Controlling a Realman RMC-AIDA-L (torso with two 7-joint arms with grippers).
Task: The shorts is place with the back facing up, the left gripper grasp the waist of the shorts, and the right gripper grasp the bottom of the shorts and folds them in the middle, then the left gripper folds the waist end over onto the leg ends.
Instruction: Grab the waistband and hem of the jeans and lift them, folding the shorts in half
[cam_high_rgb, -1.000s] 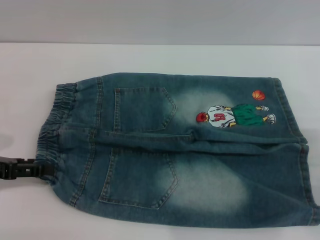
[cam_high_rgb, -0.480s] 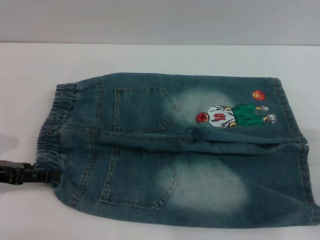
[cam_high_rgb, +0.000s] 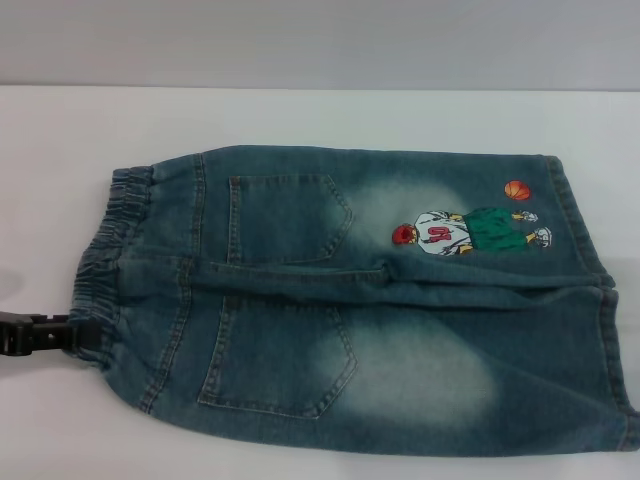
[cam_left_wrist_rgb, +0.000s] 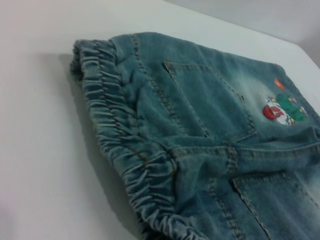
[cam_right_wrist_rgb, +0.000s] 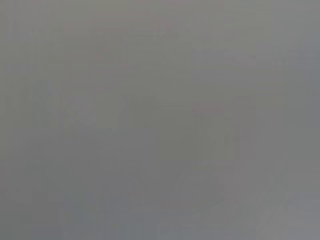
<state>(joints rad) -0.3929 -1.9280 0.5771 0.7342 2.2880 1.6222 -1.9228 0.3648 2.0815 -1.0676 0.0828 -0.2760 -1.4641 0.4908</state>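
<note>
the shorts (cam_high_rgb: 370, 300) lie flat on the white bench (cam_high_rgb: 300, 115), back side up, and the left pincer (cam_high_rgb: 70, 335) meets them at the near left corner of the waist (cam_high_rgb: 105, 265). it reaches in from the left edge of the head view, its tip against the ruffled elastic band; whether it is clenched on the cloth or released i cannot tell. from there the gathered waist runs away along the left end of the shorts. next come two back pockets, one far (cam_high_rgb: 285, 220) and one near (cam_high_rgb: 280, 355), with a seam between them and pale washed patches to their right. farther right sits the embroidered basketball player (cam_high_rgb: 470, 230) with an orange ball (cam_high_rgb: 516, 189). the bottom of the shorts (cam_high_rgb: 590, 270) forms the right end. the right wrist view shows only plain grey.
</note>
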